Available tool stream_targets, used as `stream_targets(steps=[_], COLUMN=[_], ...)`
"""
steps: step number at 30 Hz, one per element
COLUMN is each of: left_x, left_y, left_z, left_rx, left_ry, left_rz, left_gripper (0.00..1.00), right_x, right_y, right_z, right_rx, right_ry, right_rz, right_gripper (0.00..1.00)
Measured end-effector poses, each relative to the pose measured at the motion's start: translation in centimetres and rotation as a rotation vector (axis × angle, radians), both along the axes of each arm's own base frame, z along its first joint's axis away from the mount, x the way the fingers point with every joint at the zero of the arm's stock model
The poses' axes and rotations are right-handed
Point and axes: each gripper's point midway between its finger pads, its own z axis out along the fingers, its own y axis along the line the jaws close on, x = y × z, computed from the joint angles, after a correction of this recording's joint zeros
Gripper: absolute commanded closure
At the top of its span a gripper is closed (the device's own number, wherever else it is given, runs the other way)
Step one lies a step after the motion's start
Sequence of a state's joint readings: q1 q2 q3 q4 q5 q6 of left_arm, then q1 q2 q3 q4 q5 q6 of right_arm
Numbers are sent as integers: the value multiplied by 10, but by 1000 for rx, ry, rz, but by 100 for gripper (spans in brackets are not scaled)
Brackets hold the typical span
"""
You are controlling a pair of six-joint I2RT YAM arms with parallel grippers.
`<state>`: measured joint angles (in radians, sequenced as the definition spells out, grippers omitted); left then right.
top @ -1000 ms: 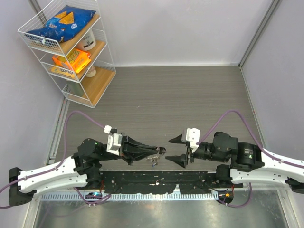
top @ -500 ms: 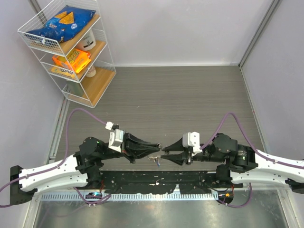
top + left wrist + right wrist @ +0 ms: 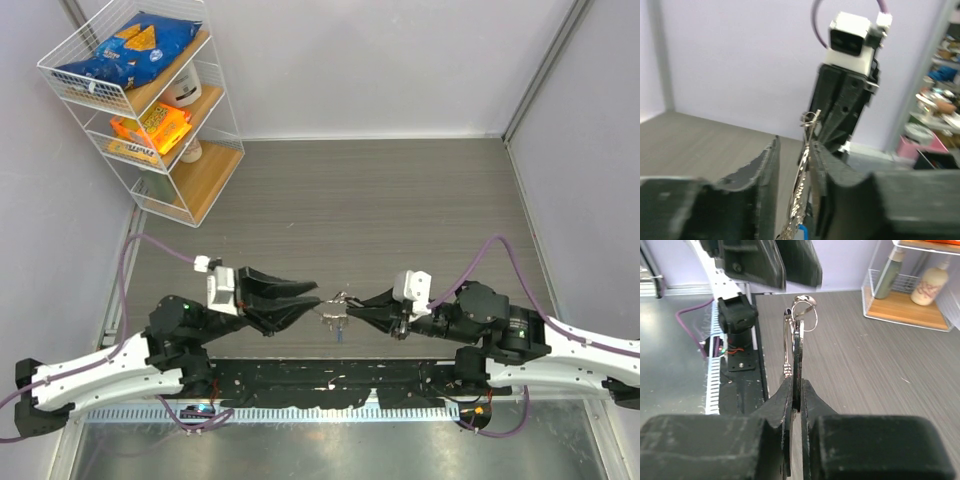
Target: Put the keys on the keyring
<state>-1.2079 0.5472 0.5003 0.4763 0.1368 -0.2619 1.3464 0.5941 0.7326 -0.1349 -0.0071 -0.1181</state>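
Keyring (image 3: 788,340) thin, silver, edge-on, clamped in right pincer (image 3: 796,385), left pincer (image 3: 795,144) parted around keys (image 3: 799,200)

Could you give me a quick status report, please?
Right gripper shut on keyring. Left gripper open, jaws astride it. Keys hanging below. Nothing in the way.

Between the right tool's (image 3: 796,387) matt black plastic fingers (image 3: 775,410), the keyring (image 3: 788,340) is thin glossy metal wire, the keys (image 3: 798,197) bright polished metal, the table (image 3: 865,365) beyond matt grey wood-grain.
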Motion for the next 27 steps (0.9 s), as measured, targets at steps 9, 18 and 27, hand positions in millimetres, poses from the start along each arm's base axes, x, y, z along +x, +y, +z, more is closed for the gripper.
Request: stream_targets(steps=[9,18,27], left_x=[39,65,69], left_y=[49,69,72], left_z=[-5,-52,-89], left_rx=[-47,86,169], left_ry=[65,135,201], left_rz=[290,470,498], left_gripper=[51,51,48], right_x=[34,88,141], right_y=[-16,-4,-9], right_z=[1,-31,-113], right_rx=[-54,-258,-498], right_ry=[18,115,316], right_rz=[-216,-449,-599], right_gripper=[94,95,94])
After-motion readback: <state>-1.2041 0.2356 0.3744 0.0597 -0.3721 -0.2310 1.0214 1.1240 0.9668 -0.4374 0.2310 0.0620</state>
